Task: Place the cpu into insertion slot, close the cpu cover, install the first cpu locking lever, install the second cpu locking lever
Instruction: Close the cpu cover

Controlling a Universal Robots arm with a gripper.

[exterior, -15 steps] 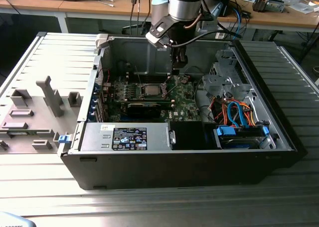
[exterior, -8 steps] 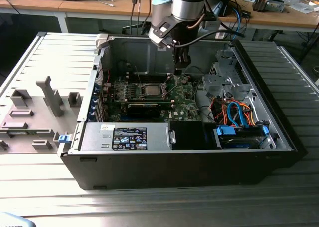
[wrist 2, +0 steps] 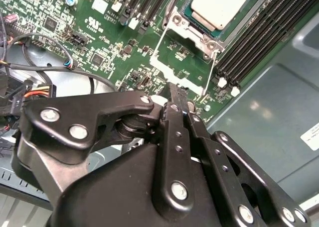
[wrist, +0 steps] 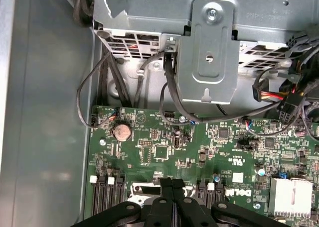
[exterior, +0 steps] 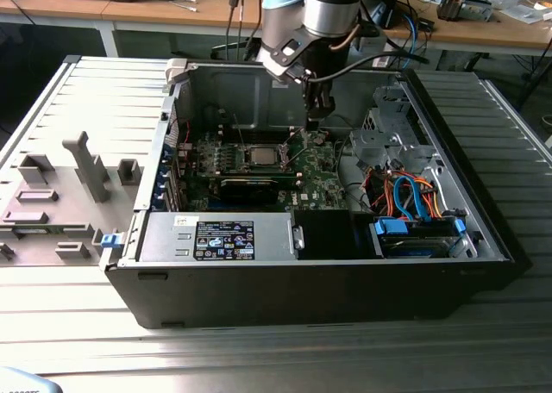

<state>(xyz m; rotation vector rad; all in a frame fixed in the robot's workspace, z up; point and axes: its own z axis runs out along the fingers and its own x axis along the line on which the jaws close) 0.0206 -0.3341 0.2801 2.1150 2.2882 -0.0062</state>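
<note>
Silver-grey, the cpu [wrist 2: 219, 5] lies flat in the slot [wrist 2: 190, 15] on the green board [wrist: 164, 152], with the cover [wrist 2: 182, 27] standing open beside it. Just beside the slot, on the exterior view's right, the black gripper [wrist 2: 175, 90] hangs over the board, fingers pressed together. The board sits in an open case [exterior: 345, 281] on the ribbed surface [exterior: 259, 358].
</note>
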